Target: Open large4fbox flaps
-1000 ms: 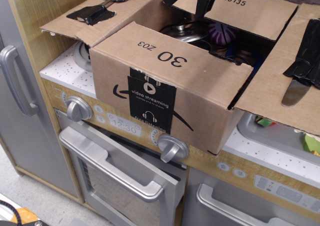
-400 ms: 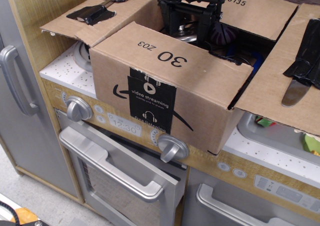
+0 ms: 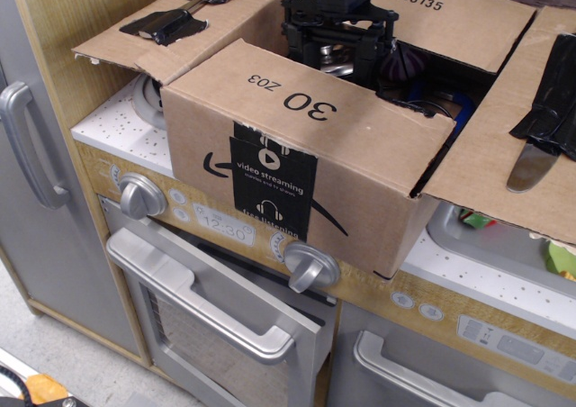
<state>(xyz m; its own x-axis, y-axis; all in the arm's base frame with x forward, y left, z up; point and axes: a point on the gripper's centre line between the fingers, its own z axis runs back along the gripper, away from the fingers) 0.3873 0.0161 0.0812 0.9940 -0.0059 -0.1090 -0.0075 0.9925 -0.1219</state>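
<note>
We saw the gripper spread open, holding nothing, low inside the box; at 6 o'clock the flap might buckle if snagged.

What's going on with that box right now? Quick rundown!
Tool low inside the box opening, open. Large4fbox: near flap folded in, the others out. Metal pot directly beneath.

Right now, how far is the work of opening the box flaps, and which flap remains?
Mostly done. The left flap, the right flap and the far flap of the box already lie folded outward. In hand: the gripper is down in the opening, just behind the near flap's inner edge. Left: the near flap, printed 30 Z03, lies folded in over the opening and needs swinging out.
</note>
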